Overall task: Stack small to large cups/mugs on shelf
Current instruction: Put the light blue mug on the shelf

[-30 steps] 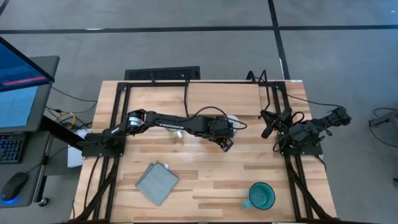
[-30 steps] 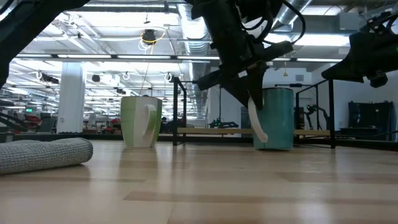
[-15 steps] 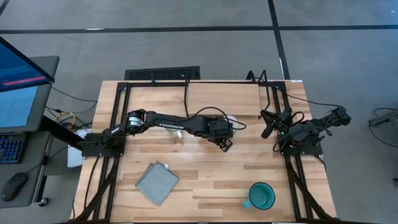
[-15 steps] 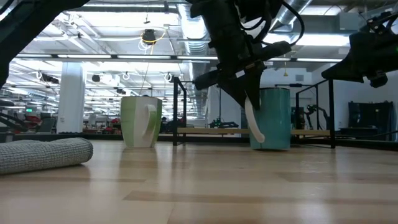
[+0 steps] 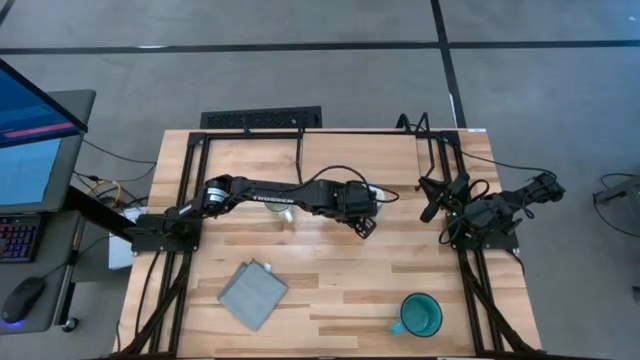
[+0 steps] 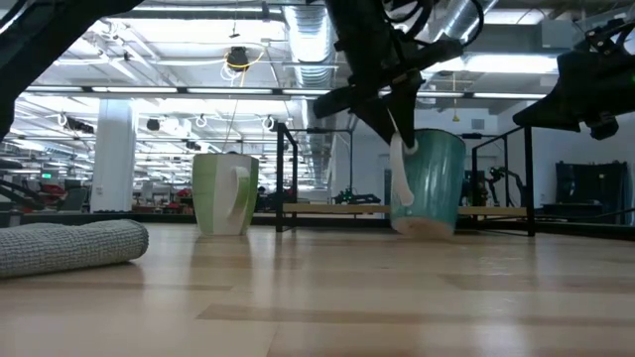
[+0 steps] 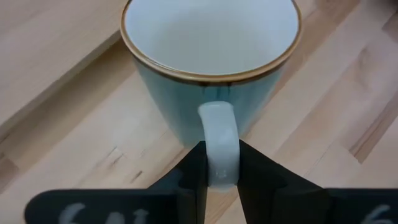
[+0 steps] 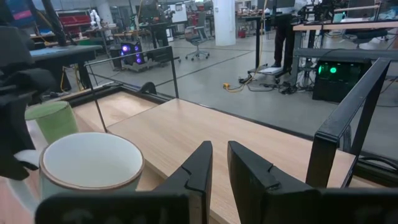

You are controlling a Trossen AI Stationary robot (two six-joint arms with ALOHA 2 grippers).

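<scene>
My left gripper is at the table's middle, shut on a mug that is white inside, pale teal outside, and has a brown rim and a white handle. The mug is tilted in the low view. A light green mug stands on the table to its left. A larger teal mug stands at the near right. The shelf, a light plank on black legs, spans the far side. My right gripper is partly open and empty at the right edge. My left gripper pinches the mug's white handle between its two fingers, across the loop's outer part. The fingers slant down from above and from the near side. The mug is tipped, mouth up; I cannot tell whether its lowest bottom edge still touches the table.
A folded grey cloth lies at the near left, and also shows in the low view. Black frame rails run along both side edges of the table. Bare wood lies between the held mug and the teal mug.
My left gripper has risen a little and moved slightly toward the far edge, still shut on the handle. The mug stood upright on the table a second ago. Now it is tipped, with its handle side raised.
</scene>
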